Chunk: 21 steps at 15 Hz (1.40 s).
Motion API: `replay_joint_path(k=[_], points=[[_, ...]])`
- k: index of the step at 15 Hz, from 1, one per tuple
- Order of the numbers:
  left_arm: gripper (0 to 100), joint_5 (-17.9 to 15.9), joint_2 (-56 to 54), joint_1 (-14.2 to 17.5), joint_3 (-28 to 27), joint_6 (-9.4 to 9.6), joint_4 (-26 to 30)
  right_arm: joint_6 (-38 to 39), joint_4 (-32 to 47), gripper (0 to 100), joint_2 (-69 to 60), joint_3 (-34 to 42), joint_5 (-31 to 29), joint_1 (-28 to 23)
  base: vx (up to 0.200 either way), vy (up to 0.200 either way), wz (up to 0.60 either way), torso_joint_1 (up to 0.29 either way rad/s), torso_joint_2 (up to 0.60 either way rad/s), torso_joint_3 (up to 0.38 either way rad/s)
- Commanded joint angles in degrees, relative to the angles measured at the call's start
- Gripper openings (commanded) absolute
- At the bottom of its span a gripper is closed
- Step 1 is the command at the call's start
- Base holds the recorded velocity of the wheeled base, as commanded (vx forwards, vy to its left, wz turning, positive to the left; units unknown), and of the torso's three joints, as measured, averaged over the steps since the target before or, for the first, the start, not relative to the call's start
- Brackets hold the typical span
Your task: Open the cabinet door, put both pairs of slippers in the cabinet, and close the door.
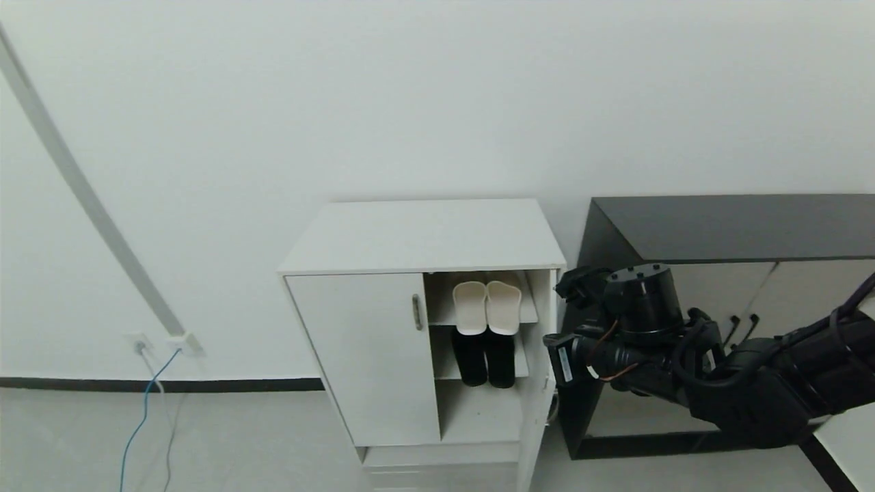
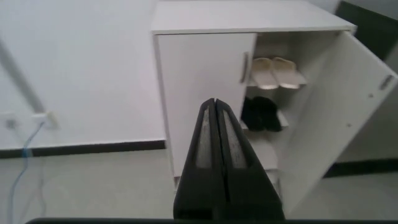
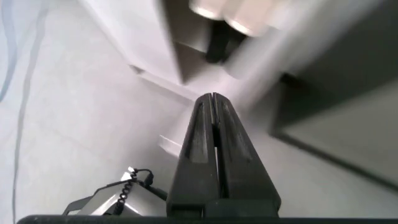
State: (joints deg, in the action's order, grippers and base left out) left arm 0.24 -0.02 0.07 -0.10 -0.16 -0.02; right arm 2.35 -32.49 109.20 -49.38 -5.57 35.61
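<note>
The white cabinet stands against the wall with its left door closed and its right door swung open. A white pair of slippers lies on the upper shelf and a black pair on the shelf below. My right arm is just outside the open door. My right gripper is shut and empty, pointing toward the door and the cabinet's base. My left gripper is shut and empty, out in front of the cabinet, apart from the open door.
A low black cabinet with a glossy front stands directly right of the open door. At the left a wall socket trails a blue cable onto the floor, under a slanting conduit. Bare floor lies left of the cabinet.
</note>
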Motion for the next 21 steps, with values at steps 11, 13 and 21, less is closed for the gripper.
replay_joint_path(k=[11, 13, 21], points=[[0, 0.02, 0.02, 0.01, 0.01, -0.02, 0.02, -12.02, 3.13, 0, 0.84, 0.43, -15.0, -7.92, 0.0, 0.0, 0.0, 0.0, 0.0, 0.0], [0, 0.02, 0.02, 0.01, 0.01, -0.02, 0.02, -12.28, 3.48, 0, 2.42, 0.43, -15.08, -8.45, 0.0, 0.0, 0.0, 0.0, 0.0, 0.0], [0, 0.02, 0.02, 0.01, 0.01, -0.02, 0.02, -3.85, -3.2, 0, 8.57, -2.12, -7.96, -3.97, 0.0, 0.0, 0.0, 0.0, 0.0, 0.0]])
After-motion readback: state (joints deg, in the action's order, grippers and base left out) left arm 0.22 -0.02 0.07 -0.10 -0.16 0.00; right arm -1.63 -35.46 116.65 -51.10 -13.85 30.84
